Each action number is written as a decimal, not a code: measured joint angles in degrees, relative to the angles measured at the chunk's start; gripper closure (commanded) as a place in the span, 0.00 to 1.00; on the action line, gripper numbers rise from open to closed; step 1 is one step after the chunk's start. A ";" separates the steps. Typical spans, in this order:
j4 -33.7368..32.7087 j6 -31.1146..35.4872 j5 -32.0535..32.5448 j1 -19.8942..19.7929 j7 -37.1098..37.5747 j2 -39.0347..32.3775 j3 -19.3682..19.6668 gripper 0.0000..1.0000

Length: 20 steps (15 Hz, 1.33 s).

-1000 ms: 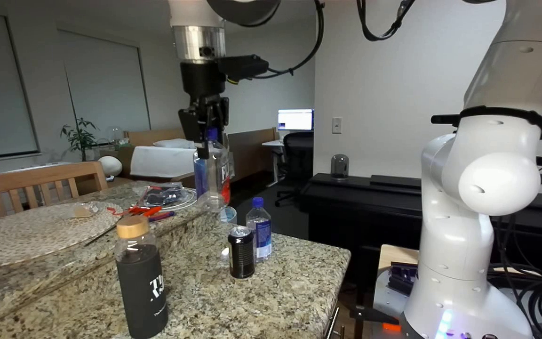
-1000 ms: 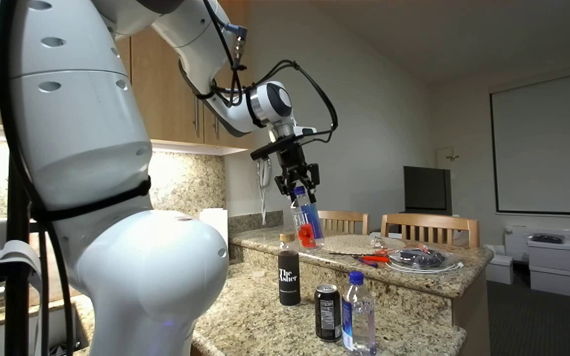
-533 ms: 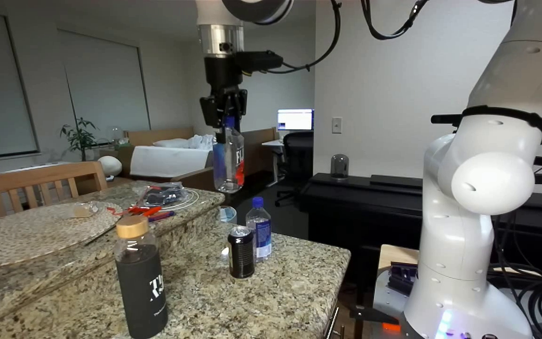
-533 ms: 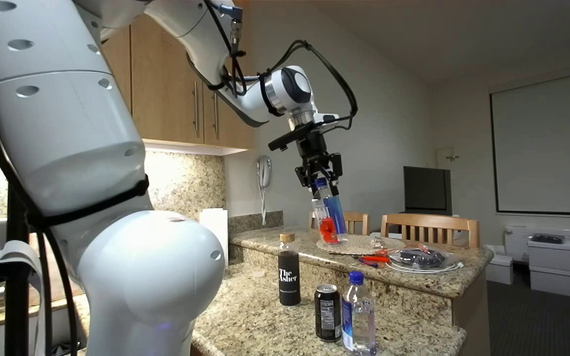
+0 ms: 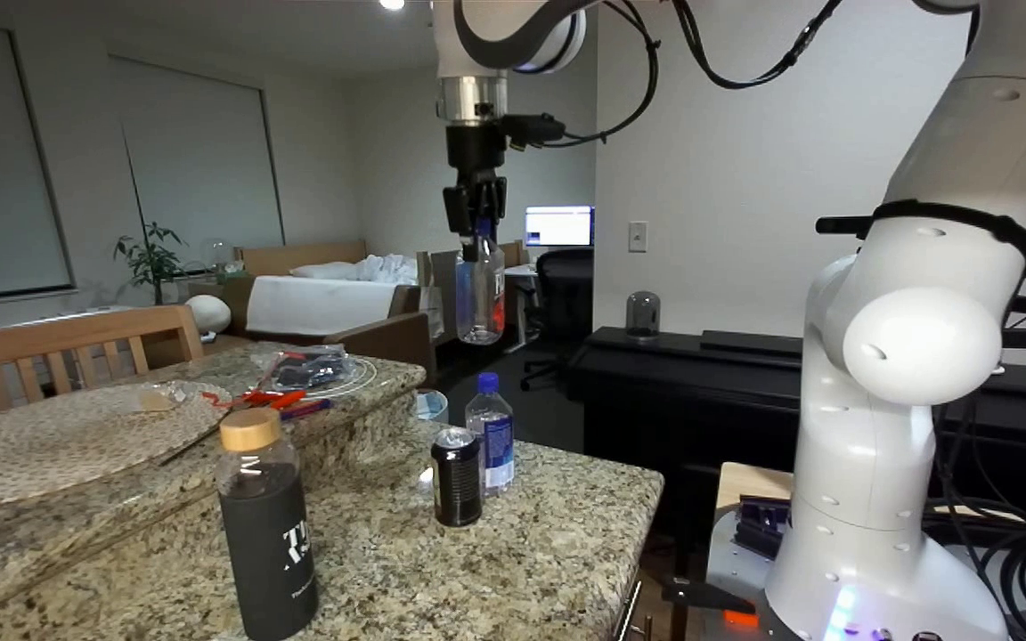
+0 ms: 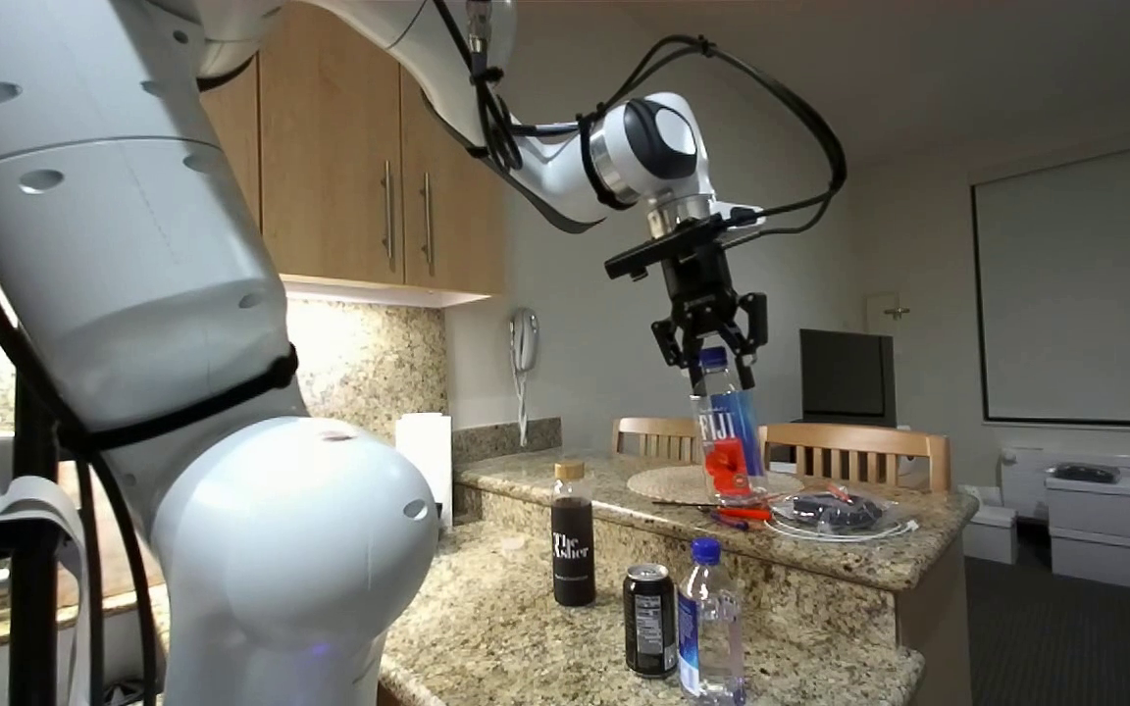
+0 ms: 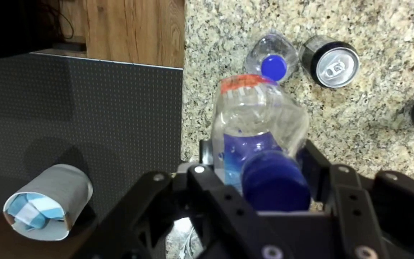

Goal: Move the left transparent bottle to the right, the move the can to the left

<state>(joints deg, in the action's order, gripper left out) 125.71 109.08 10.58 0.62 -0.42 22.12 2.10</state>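
Wrist view: the gripper (image 7: 259, 156) is gripping the transparent bottle (image 7: 253, 138), and its blue cap (image 7: 275, 183) is facing upward between the two fingers (image 7: 316, 165). The jaws are squeezing the bottle from both sides, apparently around the neck just under the cap, though the exact contact is partly hidden. The clear body is hanging out past the fingers, and from this angle its red-marked lower end is just overlapping the second clear bottle (image 7: 266, 45).

In both exterior views the jaws are facing downward and the transparent bottle is hanging beneath them in mid-air, cap uppermost; in an exterior view the transparent bottle (image 6: 730, 441) is leaning a little, along with the gripper.

The can (image 6: 650, 623) is standing upright on the lower counter (image 6: 487, 598), outside the jaws and well below them, just beside the second clear bottle. The black bottle (image 5: 268, 534), with its tan cap (image 5: 251, 429), is standing on the can's other side, farther off. A round woven mat (image 5: 59, 436) is lying flat on the raised ledge (image 6: 545, 476).
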 measured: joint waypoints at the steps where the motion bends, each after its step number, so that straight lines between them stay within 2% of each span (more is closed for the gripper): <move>1: 0.16 0.00 0.00 -0.47 -1.59 0.00 0.80 0.66; 9: 4.33 1.12 0.01 -2.71 -9.52 -0.53 5.55 0.66; 20: 14.47 16.46 -0.24 -4.36 -17.88 -3.22 11.42 0.66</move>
<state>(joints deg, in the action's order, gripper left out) 140.19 125.54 10.34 -3.74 -18.29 18.90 13.51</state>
